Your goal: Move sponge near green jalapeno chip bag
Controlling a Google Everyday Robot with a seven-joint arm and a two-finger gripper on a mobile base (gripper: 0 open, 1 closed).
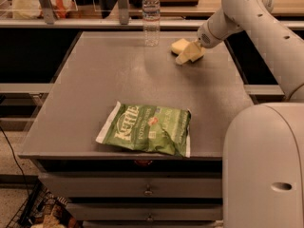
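The robot's gripper (190,55) sits low over the grey table (95,89), far beyond the bag (147,128) and off to its right in the view, pressed up against the sponge (178,45). Whether the gripper has closed on the sponge or only touches it cannot be told from this angle. The pale yellow sponge rests on the tabletop well apart from the bag, on the bag's far side and a little right of it, with the gripper meeting it on the side turned toward the bag. The green bag lies flat and crinkled, its white "Kettle" lettering facing up and its white sealed ends at left and right. A clear water bottle (151,18) stands upright straight beyond the bag, farther off than the sponge and just left of it. The white arm (247,13) reaches in from above and right of the bag, bending down to the gripper, while the robot's rounded body (263,165) fills the space just right of the bag. Drawers (128,189) run below the bag, under the table's front edge.
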